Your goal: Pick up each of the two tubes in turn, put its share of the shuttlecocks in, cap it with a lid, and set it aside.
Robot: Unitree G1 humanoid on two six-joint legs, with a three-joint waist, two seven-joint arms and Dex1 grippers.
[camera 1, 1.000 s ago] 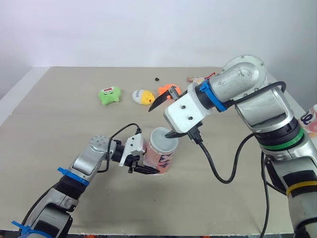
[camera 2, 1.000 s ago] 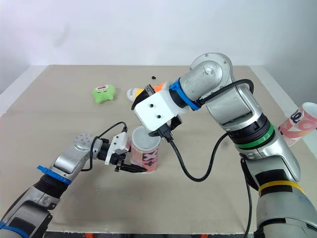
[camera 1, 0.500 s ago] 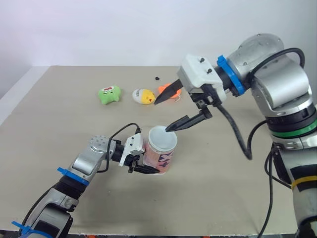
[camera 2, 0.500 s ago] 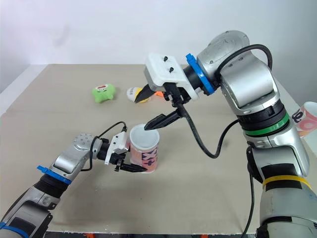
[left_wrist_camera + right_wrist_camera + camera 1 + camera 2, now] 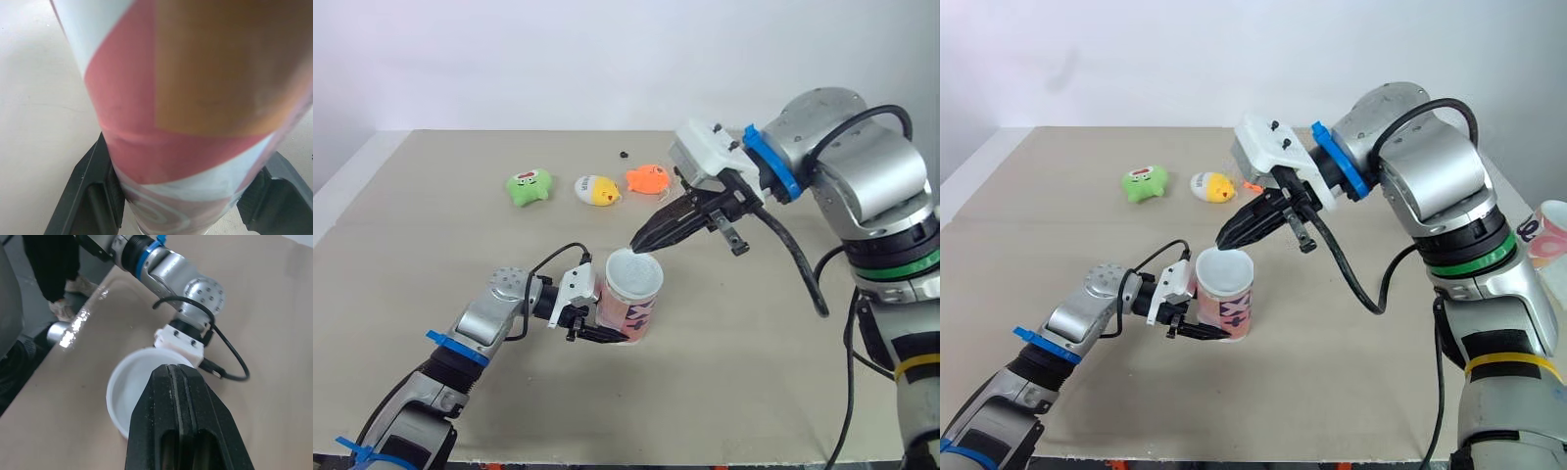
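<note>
Table [image 5: 431,225]: a pale top that carries everything.
Tube [image 5: 631,305]: it stands upright near the middle of the table, long axis vertical, round pale top facing up. Whether that top is a lid or the open mouth cannot be told.
Second tube [image 5: 1547,233]: it sits at the robot's far right, cut by the frame edge and well apart from both claws.
Right gripper [image 5: 637,244]: its fingers are pressed together and hold nothing. The tip hangs just above the tube's far rim, so the tube lies straight below it and a little toward the robot.
Left gripper [image 5: 599,331]: it is clamped round the tube's lower part from the robot's left, one finger on each side. This is the nearer arm, so setting the tube aside likely falls to it.
Toys: the green toy [image 5: 529,187], yellow toy [image 5: 595,190] and orange toy [image 5: 648,179] lie in a row on the far side, well apart from the tube.
</note>
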